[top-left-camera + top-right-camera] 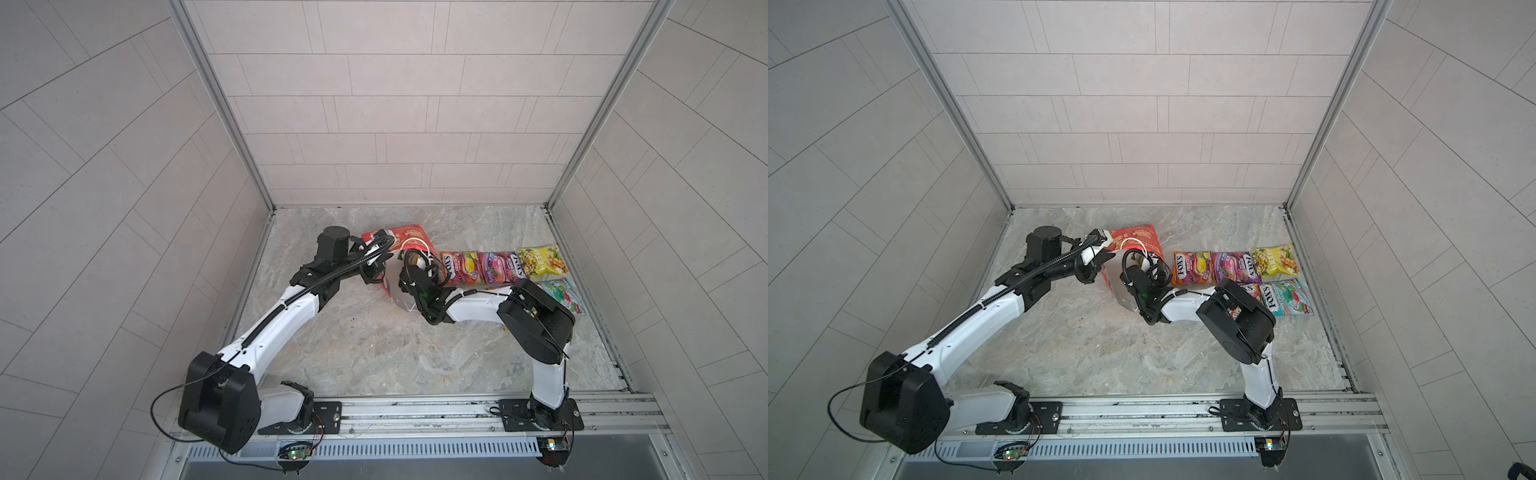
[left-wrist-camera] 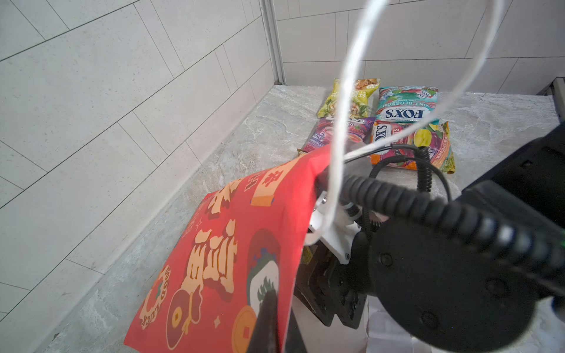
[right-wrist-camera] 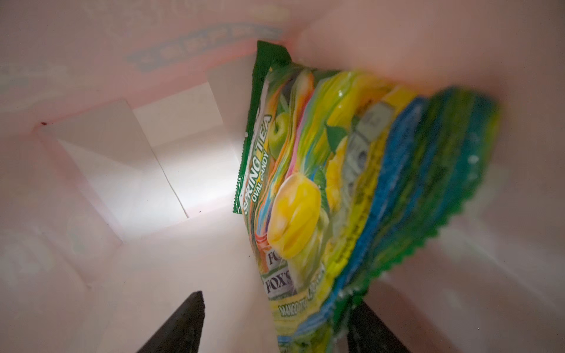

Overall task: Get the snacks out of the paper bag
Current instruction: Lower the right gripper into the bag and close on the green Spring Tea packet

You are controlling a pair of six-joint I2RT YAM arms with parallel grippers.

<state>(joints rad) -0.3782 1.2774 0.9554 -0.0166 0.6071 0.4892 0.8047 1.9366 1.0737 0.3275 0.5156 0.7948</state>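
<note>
The red paper bag (image 1: 409,237) (image 1: 1138,239) stands left of the table's middle, its white inside showing. My left gripper (image 1: 380,270) (image 2: 279,324) is shut on the bag's rim (image 2: 293,244), one dark finger over the red face. My right gripper (image 1: 415,270) (image 3: 278,327) reaches into the bag's mouth and is open. Inside the bag (image 3: 137,171) a green FOX'S packet (image 3: 321,183) lies between its fingers, close to one of them. Several snacks lie outside to the right: orange (image 1: 459,268), purple (image 1: 498,266), yellow-green (image 1: 542,259) and teal (image 1: 561,297).
The bag's white cord handle (image 2: 342,91) loops across the left wrist view. The right arm's elbow (image 1: 536,320) hangs over the teal packet's near side. Tiled walls (image 1: 232,266) close the table on three sides, and a metal rail (image 1: 415,411) runs along the front.
</note>
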